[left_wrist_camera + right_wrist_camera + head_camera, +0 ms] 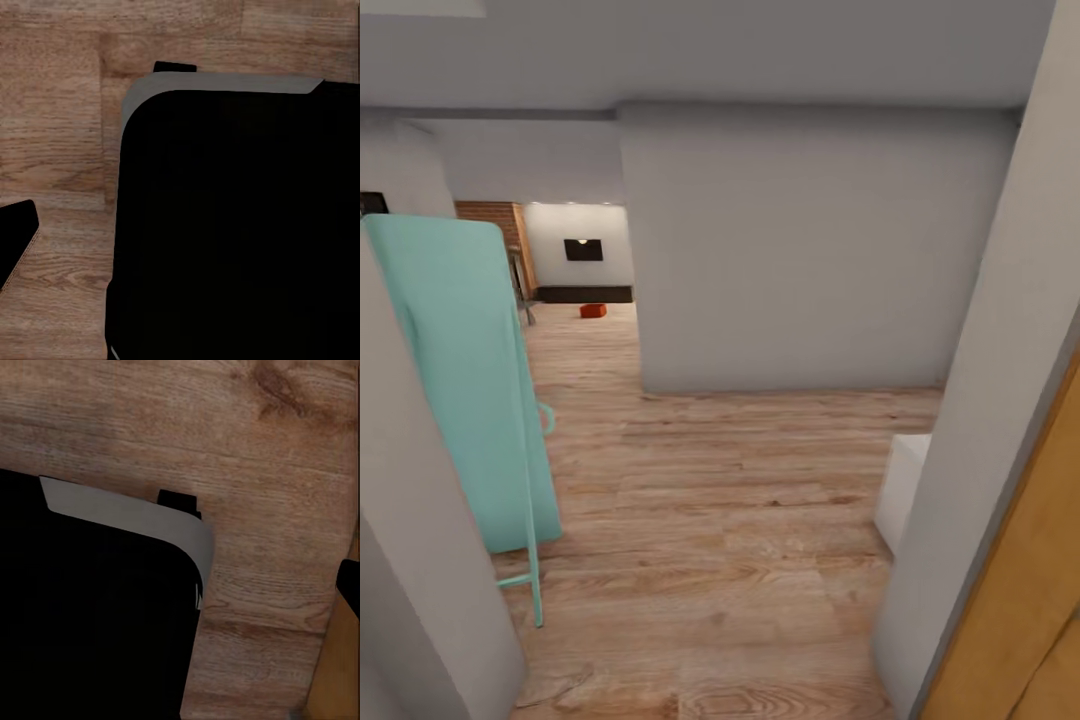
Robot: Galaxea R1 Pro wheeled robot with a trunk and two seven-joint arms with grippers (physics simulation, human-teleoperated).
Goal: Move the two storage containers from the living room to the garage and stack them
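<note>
One orange-red storage container [593,310] sits far off on the light wood planks of the living room, just in front of a long dark low cabinet [585,294]. I am in a corridor, well short of it. In the left wrist view a dark fingertip [16,238] sticks in at the frame's edge over the wood floor, with nothing held. The right wrist view has a dark fingertip [349,585] at its edge, also with nothing held. Both wrist cameras look down past my black base [232,225] onto planks.
A teal panel on a thin frame [470,380] leans at the corridor's left. A grey wall block [800,250] stands ahead, with the passage left of it. A white box [903,485] and an orange door [1020,600] are at the right.
</note>
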